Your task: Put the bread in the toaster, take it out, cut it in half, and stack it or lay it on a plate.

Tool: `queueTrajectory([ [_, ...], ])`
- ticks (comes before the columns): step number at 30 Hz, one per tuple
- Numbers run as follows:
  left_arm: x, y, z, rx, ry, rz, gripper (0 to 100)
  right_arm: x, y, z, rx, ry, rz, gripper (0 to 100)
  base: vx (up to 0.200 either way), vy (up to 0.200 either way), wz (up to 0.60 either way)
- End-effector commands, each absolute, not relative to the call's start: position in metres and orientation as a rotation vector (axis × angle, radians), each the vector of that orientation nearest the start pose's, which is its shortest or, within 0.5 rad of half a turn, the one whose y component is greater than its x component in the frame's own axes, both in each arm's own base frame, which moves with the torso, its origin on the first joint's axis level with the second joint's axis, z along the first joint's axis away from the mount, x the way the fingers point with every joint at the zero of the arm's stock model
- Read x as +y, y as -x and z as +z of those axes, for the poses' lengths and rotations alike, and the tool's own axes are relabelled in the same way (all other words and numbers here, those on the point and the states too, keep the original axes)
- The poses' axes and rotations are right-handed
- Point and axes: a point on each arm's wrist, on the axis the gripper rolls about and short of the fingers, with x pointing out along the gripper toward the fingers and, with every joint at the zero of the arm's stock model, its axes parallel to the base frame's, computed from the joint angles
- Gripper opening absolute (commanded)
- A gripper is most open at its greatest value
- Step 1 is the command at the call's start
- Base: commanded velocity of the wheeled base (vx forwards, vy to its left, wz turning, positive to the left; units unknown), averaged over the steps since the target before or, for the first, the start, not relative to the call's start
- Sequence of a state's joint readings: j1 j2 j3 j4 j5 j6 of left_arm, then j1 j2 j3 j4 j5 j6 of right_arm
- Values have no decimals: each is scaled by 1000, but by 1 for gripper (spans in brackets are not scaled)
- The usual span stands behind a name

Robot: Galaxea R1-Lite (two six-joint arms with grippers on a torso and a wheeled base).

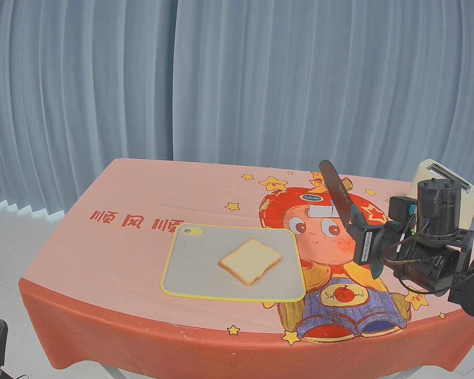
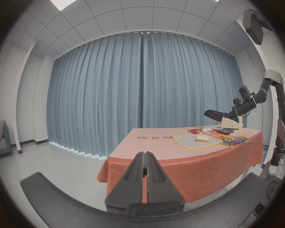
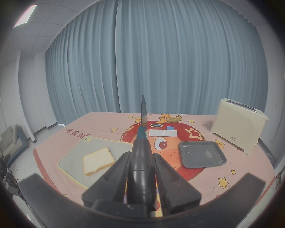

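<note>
A slice of bread [image 1: 250,261] lies flat on the grey, yellow-rimmed cutting board [image 1: 197,271] in the middle of the table. My right gripper [image 1: 365,241] hangs above the table's right side, shut on the handle of a black knife [image 1: 335,193] whose blade points up and away to the left. From the right wrist, the blade [image 3: 143,114] stands beyond my right gripper [image 3: 142,155], with the bread [image 3: 97,160] to one side. The cream toaster [image 3: 237,124] stands at the back right. My left gripper [image 2: 145,166] is shut and empty, low and well off the table.
A flat grey tray [image 3: 202,154] lies between the cutting board [image 3: 71,161] and the toaster. A small white and blue block [image 3: 162,133] sits behind it. The pink printed tablecloth [image 1: 137,200] is bare on its left part. Blue curtains hang behind.
</note>
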State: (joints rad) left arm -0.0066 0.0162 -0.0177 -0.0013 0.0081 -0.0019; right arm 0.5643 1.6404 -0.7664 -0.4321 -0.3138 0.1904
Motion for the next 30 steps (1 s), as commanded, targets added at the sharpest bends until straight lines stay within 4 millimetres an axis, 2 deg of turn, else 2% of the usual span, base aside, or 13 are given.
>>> queueTrajectory([
  [1,0,22,76,11,3,2,0,143,-240,171,422,1,208,0,0,0,0],
  [8,0,22,76,11,3,3,0,146,-237,171,432,-13,275,0,0,0,0],
  [14,0,22,76,11,1,3,0,156,-221,151,510,26,374,0,0,0,0],
  [25,0,22,76,11,1,2,0,142,-215,170,444,2,357,0,0,0,0],
  [30,0,22,76,11,1,3,0,145,-213,170,442,8,368,0,0,0,0],
])
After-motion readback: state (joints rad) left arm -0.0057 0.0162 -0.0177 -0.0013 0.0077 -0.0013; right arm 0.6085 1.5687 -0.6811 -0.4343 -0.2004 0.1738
